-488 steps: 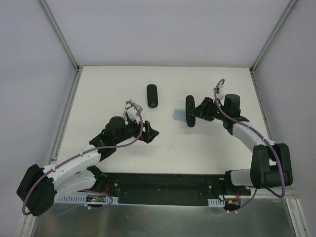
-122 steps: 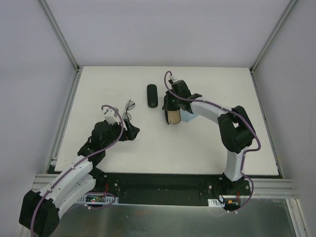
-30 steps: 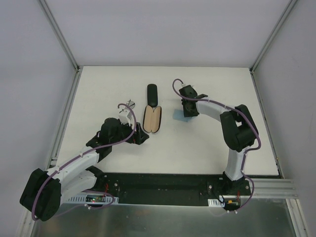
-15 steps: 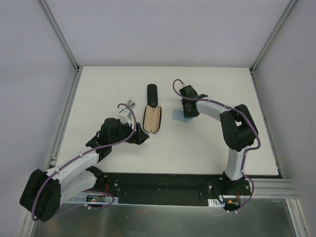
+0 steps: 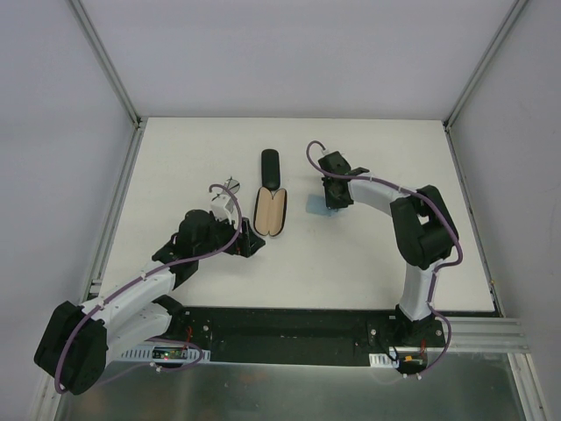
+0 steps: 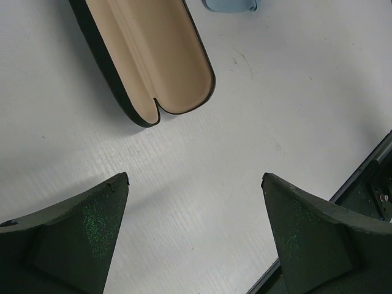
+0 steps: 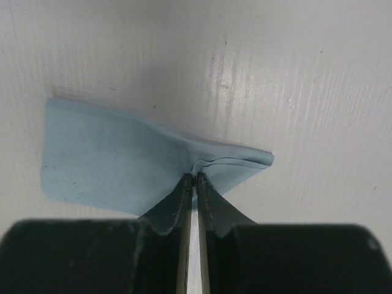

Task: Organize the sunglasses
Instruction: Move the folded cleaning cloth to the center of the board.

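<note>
Your right pincer (image 7: pixel 196 179) is closed tight on a raised fold of the cloth (image 7: pixel 104 165); the rest of the cloth trails flat on the table (image 7: pixel 306 73) to the pincer's left. Lift straight up and slowly so the thin fold does not slip out, and judge the hold by whether the flat part follows. I'd carry it low toward the open case (image 6: pixel 147 55) and let go only once it lies flat.

That case lies just ahead of your left pincer (image 6: pixel 195 177), which is spread wide and holds nothing. The wire sunglasses (image 5: pixel 230 184) lie beside the left wrist, on its far side, apart from that pincer. I can't see the orange pair.

The right arm reaches far forward and leftward, elbow bent, wrist pitched steeply down onto the table. The left arm stretches low, its pincer hovering over the table and pointing at the case.
</note>
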Controlling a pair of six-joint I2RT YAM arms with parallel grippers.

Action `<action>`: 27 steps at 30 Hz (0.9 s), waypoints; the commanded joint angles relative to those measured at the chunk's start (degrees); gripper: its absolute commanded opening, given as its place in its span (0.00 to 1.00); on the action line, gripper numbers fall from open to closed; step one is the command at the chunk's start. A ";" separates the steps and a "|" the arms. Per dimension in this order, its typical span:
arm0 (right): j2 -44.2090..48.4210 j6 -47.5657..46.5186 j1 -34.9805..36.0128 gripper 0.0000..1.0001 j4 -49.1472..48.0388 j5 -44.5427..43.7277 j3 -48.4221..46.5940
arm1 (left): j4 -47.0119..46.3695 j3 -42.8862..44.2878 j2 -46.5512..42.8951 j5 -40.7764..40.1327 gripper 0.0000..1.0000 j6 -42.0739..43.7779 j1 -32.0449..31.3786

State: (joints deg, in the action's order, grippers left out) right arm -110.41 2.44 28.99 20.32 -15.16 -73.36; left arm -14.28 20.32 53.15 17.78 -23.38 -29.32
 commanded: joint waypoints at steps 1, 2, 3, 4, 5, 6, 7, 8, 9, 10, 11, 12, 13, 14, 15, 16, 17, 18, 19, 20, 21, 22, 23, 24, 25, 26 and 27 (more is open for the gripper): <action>4.75 0.20 0.10 0.08 -0.53 -0.05 2.43 | -1.45 1.66 -1.11 0.50 0.90 1.14 -1.00; 6.16 0.20 0.10 0.08 -1.15 0.39 3.48 | -1.45 1.74 -0.94 0.41 0.90 1.23 -1.18; 7.48 0.03 0.19 0.08 -1.76 0.91 4.45 | -1.54 1.83 -0.59 0.24 0.90 1.40 -1.52; 9.06 -0.15 0.27 0.07 -2.29 1.44 5.67 | -1.62 2.01 -0.33 0.15 0.90 1.58 -1.88; 10.38 -0.33 0.54 0.07 -2.82 1.79 6.82 | -1.80 2.18 0.11 0.06 0.90 1.75 -2.49; 11.87 -0.33 0.89 0.07 -3.09 2.15 7.87 | -1.97 2.36 0.81 -0.11 0.90 2.10 -3.19; 13.28 -0.24 1.06 0.08 -3.26 2.32 9.28 | -2.15 2.79 1.52 -0.20 0.90 2.37 -3.98; 14.42 -0.33 1.50 0.10 -3.27 2.67 10.33 | -2.15 3.41 2.39 -0.38 0.90 2.89 -4.86; 15.74 -0.33 1.85 0.11 -2.92 3.11 11.39 | -2.15 4.02 3.36 -0.47 0.90 3.25 -5.65; 17.14 -0.24 2.20 0.12 -2.57 3.03 12.44 | -2.15 4.90 4.67 -0.73 0.90 3.60 -6.62; 18.46 -0.41 2.47 0.12 -2.21 2.94 13.67 | -2.07 5.87 6.25 -0.73 0.90 3.69 -7.24; 20.13 -0.59 2.82 0.11 -2.04 3.03 15.08 | -1.80 7.18 7.92 -0.47 0.90 3.60 -7.94; 21.54 -0.85 3.26 0.12 -1.95 3.12 16.31 | -1.54 8.59 9.42 -0.29 0.89 3.34 -8.64; 22.94 -1.03 3.87 0.12 -1.60 3.12 17.54 | -1.19 9.99 11.00 -0.20 0.89 3.25 -9.26; 24.18 -1.29 4.31 0.12 -1.16 2.68 19.12 | -0.40 11.83 12.15 -0.46 0.88 3.34 -10.05; 25.06 -1.38 4.75 0.12 -0.63 2.16 19.74 | 0.48 13.59 13.64 -0.64 0.88 3.60 -10.58; 25.94 -1.47 5.10 0.12 -0.19 1.63 21.40 | 1.44 15.78 15.04 -0.82 0.88 3.77 -11.10; 26.73 -1.38 5.28 0.12 0.07 1.19 22.46 | 2.84 18.16 16.80 -0.82 0.88 3.95 -11.28; 27.43 -1.12 5.28 0.12 0.25 0.66 23.69 | 4.60 20.36 18.38 -1.17 0.88 4.04 -11.20; 28.31 -0.77 5.28 0.12 -0.01 0.13 25.10 | 5.92 22.90 20.40 -1.78 0.88 4.21 -11.28; 29.10 -0.42 5.37 0.12 -0.62 -0.48 26.33 | 7.15 25.88 22.33 -2.31 0.87 4.22 -11.28; 30.42 0.11 5.20 0.13 -1.32 -1.10 27.47 | 7.86 27.74 24.01 -2.83 0.86 4.22 -11.28; 31.30 0.46 5.11 0.13 -1.77 -1.62 28.35 | 8.65 29.94 26.28 -3.19 0.85 4.30 -11.28; 32.61 0.90 4.93 0.14 -2.21 -2.15 28.97 | 9.62 32.31 28.92 -3.19 0.84 4.30 -11.28; 34.02 1.34 4.58 0.16 -2.73 -2.33 29.76 | 10.93 35.29 31.38 -3.28 0.82 4.30 -11.28; 35.34 1.78 4.23 0.17 -3.61 -2.68 30.64 | 12.51 38.02 34.19 -3.54 0.81 4.13 -11.28; 37.00 2.13 3.71 0.18 -4.66 -3.29 31.69 | 14.00 41.09 36.74 -3.54 0.79 3.95 -11.28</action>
State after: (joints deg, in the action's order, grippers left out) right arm -80.12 2.59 33.91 18.68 -14.87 -43.79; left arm -6.59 52.49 82.59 15.81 -20.12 -40.47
